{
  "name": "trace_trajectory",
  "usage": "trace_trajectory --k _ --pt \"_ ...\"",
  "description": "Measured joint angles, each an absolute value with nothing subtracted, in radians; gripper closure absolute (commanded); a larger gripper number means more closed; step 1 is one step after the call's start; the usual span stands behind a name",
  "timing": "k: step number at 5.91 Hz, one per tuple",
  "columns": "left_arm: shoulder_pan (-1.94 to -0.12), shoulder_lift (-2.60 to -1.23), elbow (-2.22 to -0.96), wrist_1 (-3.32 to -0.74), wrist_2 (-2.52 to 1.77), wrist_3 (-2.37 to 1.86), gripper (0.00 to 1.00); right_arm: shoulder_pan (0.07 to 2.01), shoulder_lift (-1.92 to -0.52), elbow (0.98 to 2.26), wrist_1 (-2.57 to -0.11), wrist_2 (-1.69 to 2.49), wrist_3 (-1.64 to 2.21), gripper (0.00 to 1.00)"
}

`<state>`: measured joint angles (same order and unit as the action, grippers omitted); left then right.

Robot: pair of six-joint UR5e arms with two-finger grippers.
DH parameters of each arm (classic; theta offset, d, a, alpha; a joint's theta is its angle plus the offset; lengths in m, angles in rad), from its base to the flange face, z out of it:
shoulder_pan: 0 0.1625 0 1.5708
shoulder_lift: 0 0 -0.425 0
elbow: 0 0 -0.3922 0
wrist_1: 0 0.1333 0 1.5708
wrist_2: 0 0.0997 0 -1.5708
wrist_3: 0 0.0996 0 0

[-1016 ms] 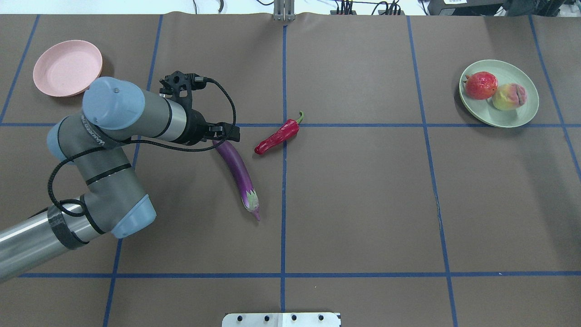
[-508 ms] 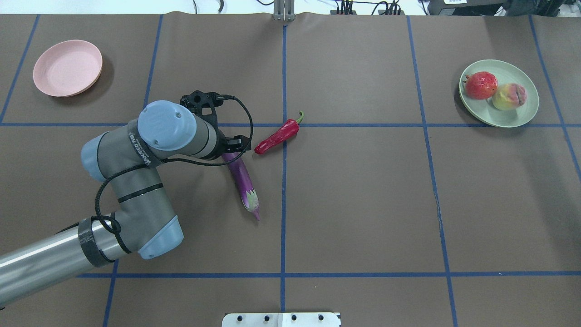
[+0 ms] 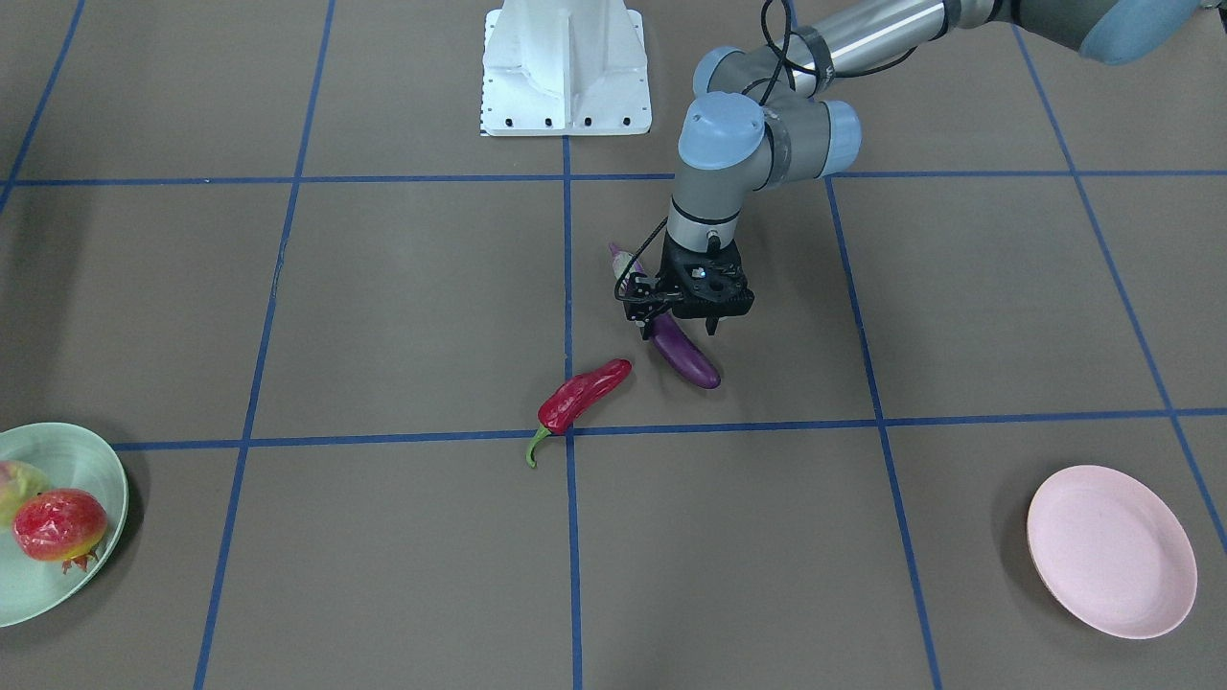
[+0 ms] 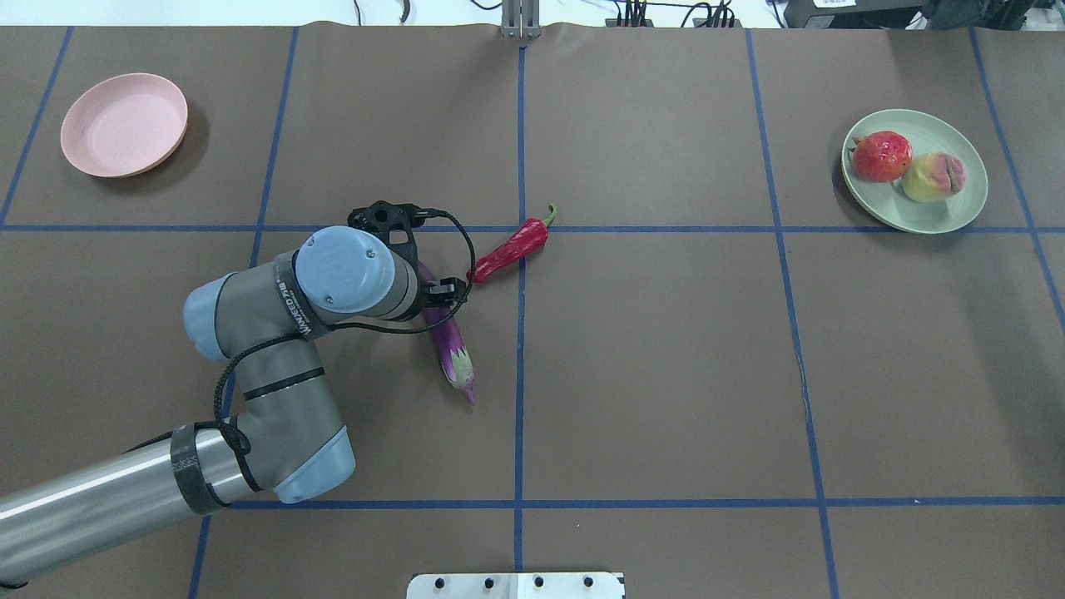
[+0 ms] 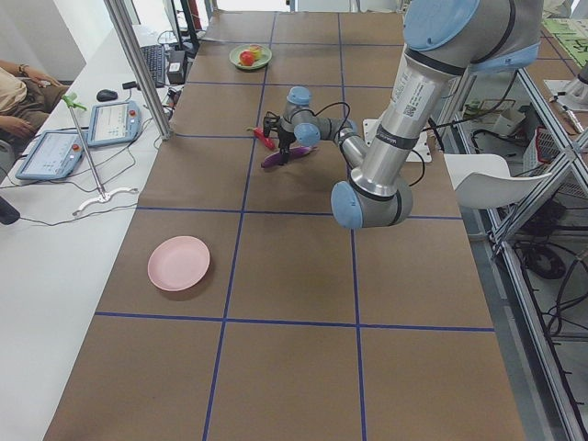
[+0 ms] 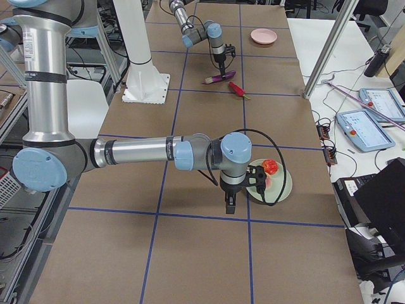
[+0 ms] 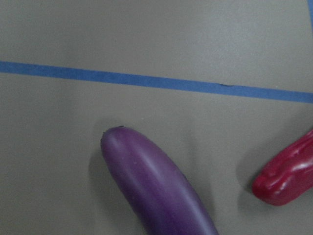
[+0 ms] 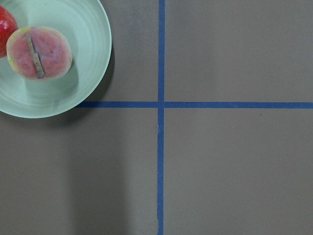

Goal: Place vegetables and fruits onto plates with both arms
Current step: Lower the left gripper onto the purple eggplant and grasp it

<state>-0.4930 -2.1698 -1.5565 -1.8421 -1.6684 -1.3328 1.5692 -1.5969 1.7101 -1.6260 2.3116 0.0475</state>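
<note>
The purple eggplant (image 4: 450,343) lies left of the table's centre, with the red chili pepper (image 4: 509,249) just beyond it. My left gripper (image 3: 678,331) is open and hangs low over the eggplant's (image 3: 688,361) body, one finger on each side. The left wrist view shows the eggplant (image 7: 156,191) and the chili (image 7: 288,176) close below. The pomegranate (image 4: 882,156) and the peach (image 4: 933,177) rest on the green plate (image 4: 957,212). The pink plate (image 4: 123,125) holds nothing. My right gripper (image 6: 231,202) hovers beside the green plate (image 6: 285,190); I cannot tell whether it is open or shut.
The white robot base (image 3: 566,67) stands at the table's near edge. Blue tape lines divide the brown table cover (image 4: 666,374) into squares. An operator's desk with tablets (image 5: 83,138) runs along the far side.
My left arm has swung right and toward the robot's side, bringing the gripper from the eggplant's far tip to over its body. The vegetables and plates have not moved.
</note>
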Motion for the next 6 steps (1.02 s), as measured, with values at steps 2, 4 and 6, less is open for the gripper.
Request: trace_trajectory --k 2,4,6 --pt "-0.473 -2.216 -1.554 -1.762 -1.642 -1.349 1.0 1.569 -1.596 1.709 -1.626 2.312 0.048 0.0" --pt "-0.478 -2.236 -1.564 -1.724 -1.639 -1.313 1.0 1.567 -1.596 1.708 -1.626 2.313 0.048 0.0" --pt "-0.614 -2.233 -1.568 -1.713 -1.689 -1.014 1.0 1.56 -1.597 1.707 -1.626 2.312 0.049 0.0"
